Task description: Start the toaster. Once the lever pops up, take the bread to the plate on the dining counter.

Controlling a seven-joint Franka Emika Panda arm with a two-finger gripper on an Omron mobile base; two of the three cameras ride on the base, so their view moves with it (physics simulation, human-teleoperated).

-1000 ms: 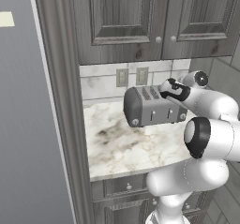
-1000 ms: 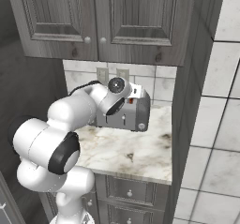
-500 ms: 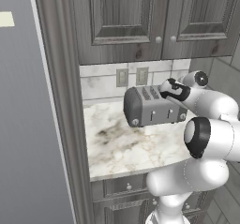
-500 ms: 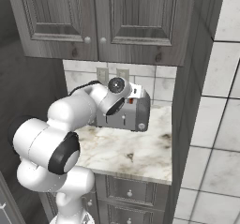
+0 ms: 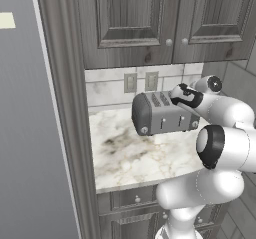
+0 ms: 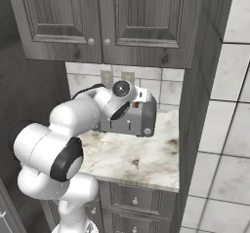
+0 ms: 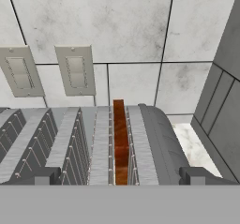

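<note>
The hand is positioned above the right end of the toaster, its fingers spread wide and holding nothing, one fingertip on each side of the slots. The bread stands upright in the rightmost slot, between the fingers. The toaster sits on the marble surface against the tiled wall, below two wall switch plates.

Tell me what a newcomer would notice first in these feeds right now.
The white arm reaching over the dark-grey toaster, which sits on a marble counter under grey cabinets. In the hand view, a brown slice of bread stands in the slot nearest the toaster's rounded end, with the open gripper straddling it. Two wall switches sit on the tiled backsplash behind.
</note>
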